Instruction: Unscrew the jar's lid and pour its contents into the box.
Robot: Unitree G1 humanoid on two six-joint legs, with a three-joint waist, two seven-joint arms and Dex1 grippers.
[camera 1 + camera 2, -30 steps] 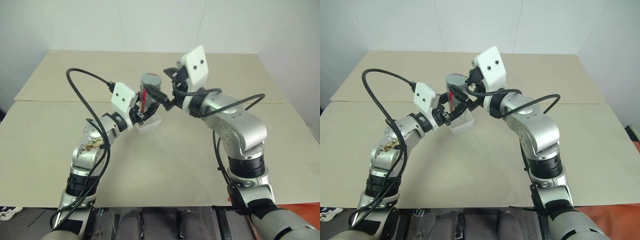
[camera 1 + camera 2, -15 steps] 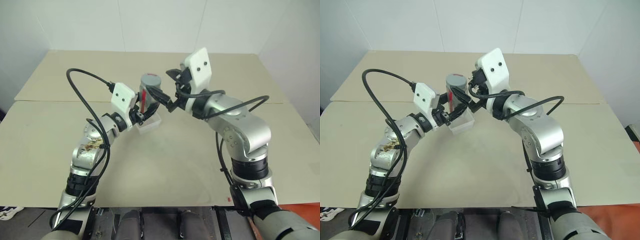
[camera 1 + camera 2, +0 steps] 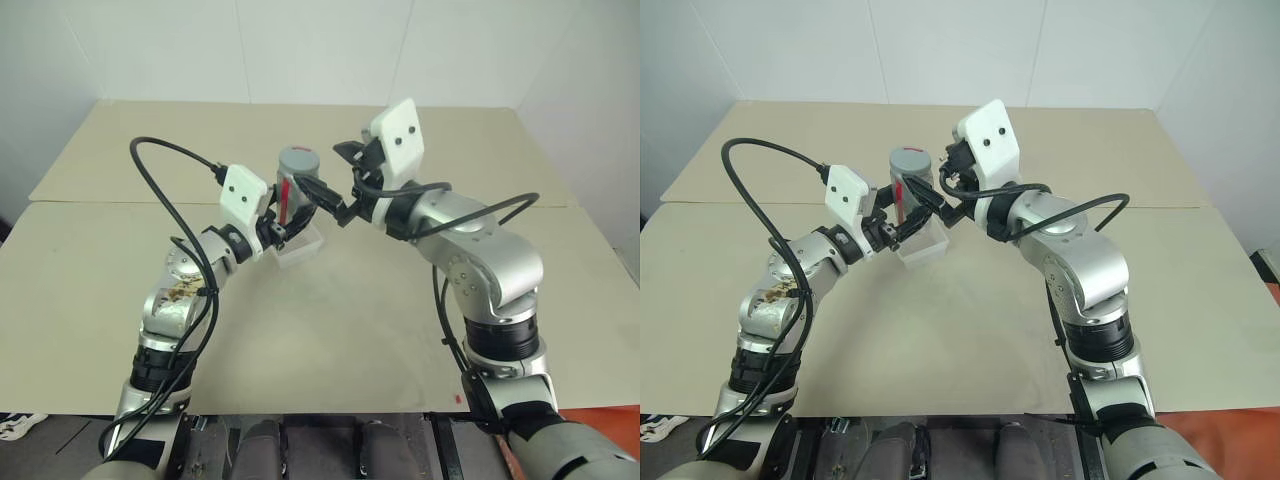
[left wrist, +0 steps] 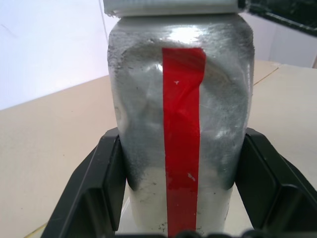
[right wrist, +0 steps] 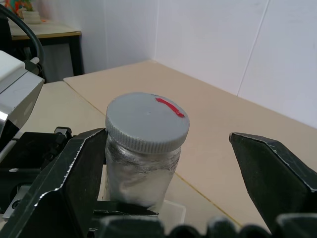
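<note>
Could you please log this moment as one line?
left tool: shut on silvery red-striped jar | right tool: open beside grey round lid | lid: on

Beige table (image 3: 330,330), clear box (image 3: 300,250) on it

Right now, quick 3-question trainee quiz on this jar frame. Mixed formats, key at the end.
1. True or false: the lid is already off the jar.
2. Which gripper clamps the jar's body? A) left gripper B) right gripper C) neither
3. Fill in: the right gripper's fingers stand ____ on either side of the lid.

Key
1. False; the lid sits on the jar's top.
2. A; its black fingers press both sides of the jar, held above the box.
3. Open; a wide gap is left on one side.
</note>
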